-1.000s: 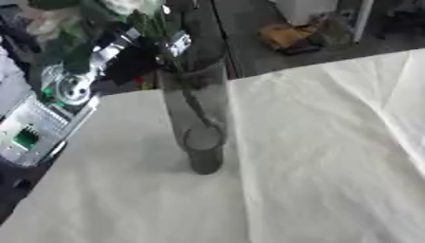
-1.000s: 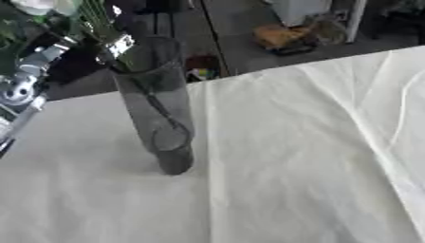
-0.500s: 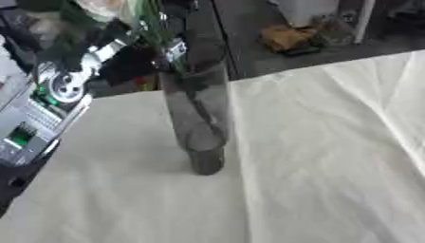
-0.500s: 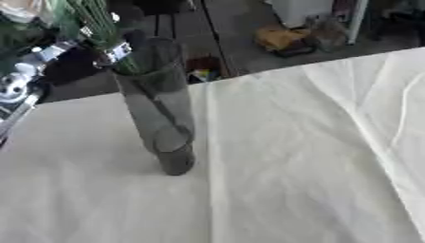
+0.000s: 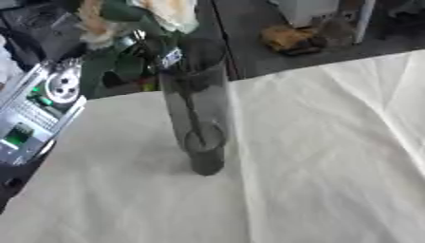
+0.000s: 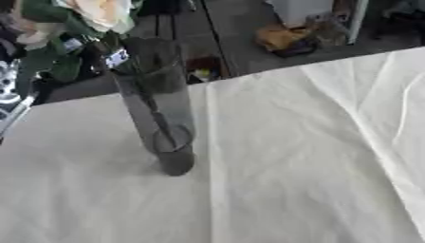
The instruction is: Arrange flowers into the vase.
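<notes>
Flowers (image 5: pixel 170 14) have sunk, stems running straight down from the left hand (image 5: pixel 137 45), grip unclear, into the upright vase (image 5: pixel 198 121).

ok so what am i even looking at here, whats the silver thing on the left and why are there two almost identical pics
Both pictures come from the two eyes of one camera in a humanoid robot's head, looking down at a table, so they nearly match. The silver and black part at the left is the robot's left arm; its hand is hidden behind the leaves. A tall dark glass vase stands on a white cloth. Cream flowers with green leaves sit at the vase's mouth, stems reaching down inside. The right hand is not shown.
</notes>
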You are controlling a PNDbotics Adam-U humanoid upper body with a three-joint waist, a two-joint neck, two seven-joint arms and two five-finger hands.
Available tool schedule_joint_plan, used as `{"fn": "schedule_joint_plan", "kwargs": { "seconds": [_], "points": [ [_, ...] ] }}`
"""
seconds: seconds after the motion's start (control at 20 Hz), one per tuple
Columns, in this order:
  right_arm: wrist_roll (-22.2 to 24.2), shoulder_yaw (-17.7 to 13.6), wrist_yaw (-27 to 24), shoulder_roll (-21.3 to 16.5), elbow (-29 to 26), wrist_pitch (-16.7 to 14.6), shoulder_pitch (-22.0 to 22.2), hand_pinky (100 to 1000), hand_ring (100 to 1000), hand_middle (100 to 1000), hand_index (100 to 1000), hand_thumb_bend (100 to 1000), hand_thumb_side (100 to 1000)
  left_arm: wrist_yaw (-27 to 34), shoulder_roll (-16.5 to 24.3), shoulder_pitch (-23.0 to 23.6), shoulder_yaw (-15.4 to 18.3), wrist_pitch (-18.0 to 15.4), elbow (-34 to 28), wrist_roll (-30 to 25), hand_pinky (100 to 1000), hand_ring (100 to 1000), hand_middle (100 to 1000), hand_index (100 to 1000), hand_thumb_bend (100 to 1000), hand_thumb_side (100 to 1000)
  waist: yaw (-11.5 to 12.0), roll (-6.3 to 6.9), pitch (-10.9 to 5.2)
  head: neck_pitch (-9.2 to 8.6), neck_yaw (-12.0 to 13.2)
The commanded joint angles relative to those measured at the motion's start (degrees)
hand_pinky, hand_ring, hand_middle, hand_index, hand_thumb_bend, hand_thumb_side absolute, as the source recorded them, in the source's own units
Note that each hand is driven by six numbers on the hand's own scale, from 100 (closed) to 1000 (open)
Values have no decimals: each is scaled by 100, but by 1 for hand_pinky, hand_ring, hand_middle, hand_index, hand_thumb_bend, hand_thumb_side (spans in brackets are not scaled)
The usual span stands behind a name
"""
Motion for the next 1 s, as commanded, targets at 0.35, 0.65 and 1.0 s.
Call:
{"fn": "schedule_joint_plan", "kwargs": {
  "seconds": [0.35,0.65,1.0],
  "points": [
    [-18,-41,-44,-73,-91,-22,-43,764,841,560,888,100,1000,-146,297,-8,124,-81,-56,-114,1000,1000,1000,1000,301,974,14,-30,-169,-86,3],
    [-23,-39,-40,-65,-91,-19,-34,764,841,559,889,100,1000,-106,282,-26,203,-162,-136,-13,1000,1000,1000,1000,363,967,16,-44,-173,-78,3],
    [-37,-42,-44,-71,-91,-17,-28,763,840,559,888,100,1000,-103,394,6,262,-302,-152,-118,1000,1000,1000,1000,401,972,37,-46,-185,-71,-3]
  ]
}}
